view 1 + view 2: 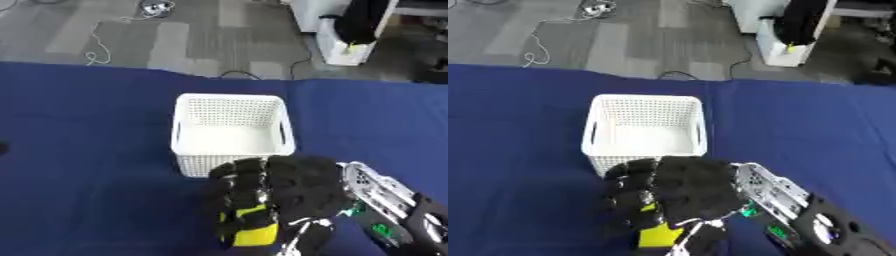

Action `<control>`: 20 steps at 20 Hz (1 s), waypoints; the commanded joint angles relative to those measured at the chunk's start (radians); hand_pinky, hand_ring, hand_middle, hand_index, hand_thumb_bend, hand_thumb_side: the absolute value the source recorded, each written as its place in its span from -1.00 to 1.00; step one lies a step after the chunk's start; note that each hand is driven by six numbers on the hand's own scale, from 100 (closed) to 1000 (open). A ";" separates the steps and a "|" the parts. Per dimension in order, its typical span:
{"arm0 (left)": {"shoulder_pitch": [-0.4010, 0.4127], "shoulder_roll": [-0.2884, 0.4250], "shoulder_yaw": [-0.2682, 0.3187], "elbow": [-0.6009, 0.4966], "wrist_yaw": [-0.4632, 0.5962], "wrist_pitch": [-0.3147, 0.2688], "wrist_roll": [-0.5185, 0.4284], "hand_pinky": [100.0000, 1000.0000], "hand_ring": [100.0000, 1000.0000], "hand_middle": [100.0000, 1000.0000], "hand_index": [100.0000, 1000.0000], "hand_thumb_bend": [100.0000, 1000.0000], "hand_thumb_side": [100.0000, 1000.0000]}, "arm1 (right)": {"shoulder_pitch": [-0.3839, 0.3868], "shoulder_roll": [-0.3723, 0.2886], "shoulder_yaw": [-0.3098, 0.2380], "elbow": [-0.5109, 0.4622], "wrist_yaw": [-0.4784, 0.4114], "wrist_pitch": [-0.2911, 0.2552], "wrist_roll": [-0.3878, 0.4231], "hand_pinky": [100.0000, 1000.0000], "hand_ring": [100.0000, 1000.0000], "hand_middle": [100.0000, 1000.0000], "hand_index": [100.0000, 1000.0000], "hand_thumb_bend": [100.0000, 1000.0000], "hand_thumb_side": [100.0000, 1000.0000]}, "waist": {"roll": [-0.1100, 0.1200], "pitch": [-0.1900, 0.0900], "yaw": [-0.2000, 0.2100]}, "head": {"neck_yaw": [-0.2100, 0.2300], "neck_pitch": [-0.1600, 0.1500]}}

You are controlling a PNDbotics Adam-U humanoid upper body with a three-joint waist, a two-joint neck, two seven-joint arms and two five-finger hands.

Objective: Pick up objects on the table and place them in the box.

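Robot's right hand (280, 195) is gripping a yellow object (254, 227) just in front of a white basket (231, 132) on a blue table (87, 150).

The fingers are curling around the yellow object, which is sitting low in the frame, near the table's front edge; only a yellow patch is showing between the black fingers, so its long axis and the way it is pointing cannot be told. The basket is standing upright and open-topped just beyond the hand, its near wall partly hidden by the knuckles. Past the table, cables (96, 47) are lying on grey floor near a white cabinet (346, 47). The right eye view is showing more of the silver wrist; the left eye view is showing more yellow.
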 commanded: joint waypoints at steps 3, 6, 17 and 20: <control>-0.015 0.017 0.002 -0.016 0.005 -0.002 -0.001 0.97 0.58 0.66 0.70 -1.00 0.43 | -0.008 -0.015 0.002 0.029 0.026 -0.015 -0.013 0.57 0.45 0.56 0.62 -1.00 1.00 | 0.002 -0.012 0.001 | -0.011 -0.011; -0.014 0.016 0.001 -0.016 0.005 0.000 -0.002 0.96 0.58 0.66 0.70 -1.00 0.43 | -0.007 -0.011 0.003 0.052 0.046 -0.021 -0.027 0.57 0.45 0.56 0.59 -1.00 1.00 | 0.002 -0.011 0.000 | -0.011 -0.012; -0.011 0.011 0.001 -0.016 0.003 0.004 -0.004 0.96 0.58 0.66 0.70 -1.00 0.44 | -0.007 -0.001 0.019 0.109 0.102 -0.010 -0.078 0.40 0.25 0.37 0.45 -1.00 1.00 | 0.003 -0.004 0.001 | -0.011 -0.012; -0.013 0.010 0.001 -0.016 0.003 0.003 -0.004 0.96 0.58 0.66 0.70 -1.00 0.44 | -0.011 0.004 0.022 0.140 0.113 -0.024 -0.099 0.36 0.22 0.35 0.44 -1.00 1.00 | 0.003 -0.002 0.004 | -0.012 -0.014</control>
